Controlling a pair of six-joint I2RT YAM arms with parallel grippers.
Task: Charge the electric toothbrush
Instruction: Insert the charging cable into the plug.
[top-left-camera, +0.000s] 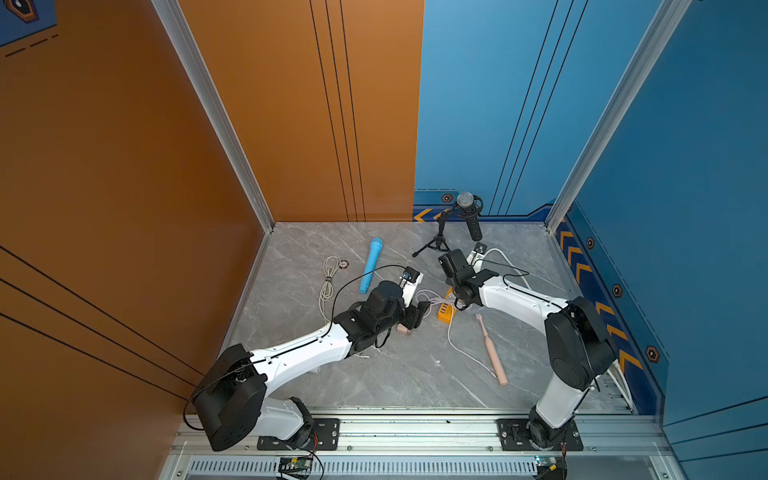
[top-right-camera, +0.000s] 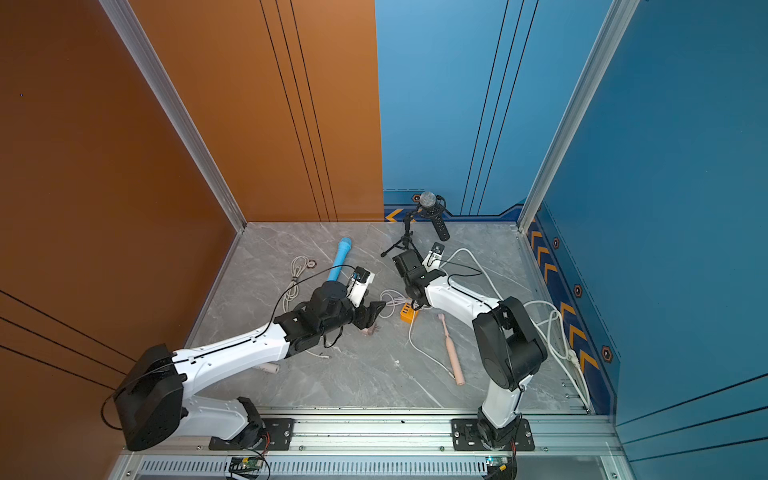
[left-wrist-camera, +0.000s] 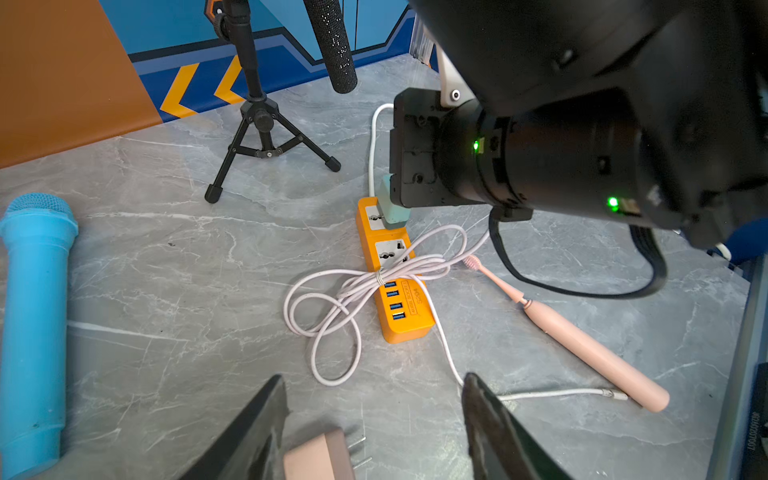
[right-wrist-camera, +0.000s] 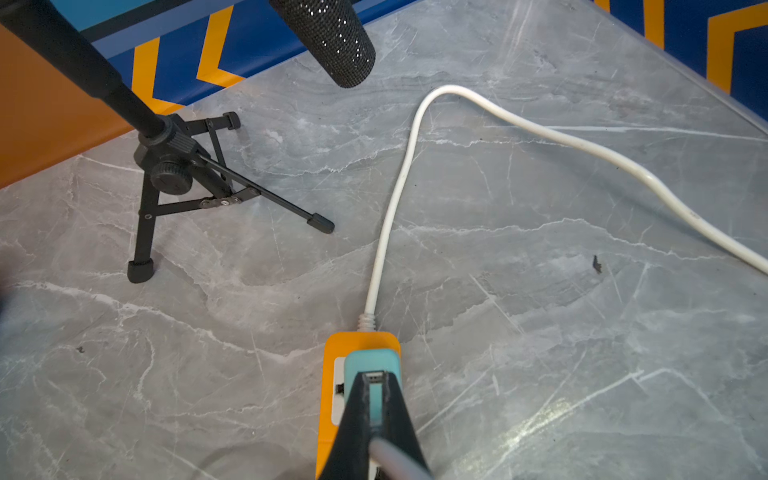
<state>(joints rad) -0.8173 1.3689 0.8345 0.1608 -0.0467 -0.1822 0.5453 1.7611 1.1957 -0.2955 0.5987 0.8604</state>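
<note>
pale pink wall plug (left-wrist-camera: 318, 457) lies on the table below the open left hand (left-wrist-camera: 374, 380); closed right hand (right-wrist-camera: 375, 378) holds the end of the pale charging cable at the teal adapter (right-wrist-camera: 365, 361) on the orange power strip (right-wrist-camera: 336, 345).

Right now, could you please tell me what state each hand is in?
Left hand: open, empty, close to the pink plug.
Right hand: closed on the end of the charging cable, at the teal adapter on the orange power strip.
</note>
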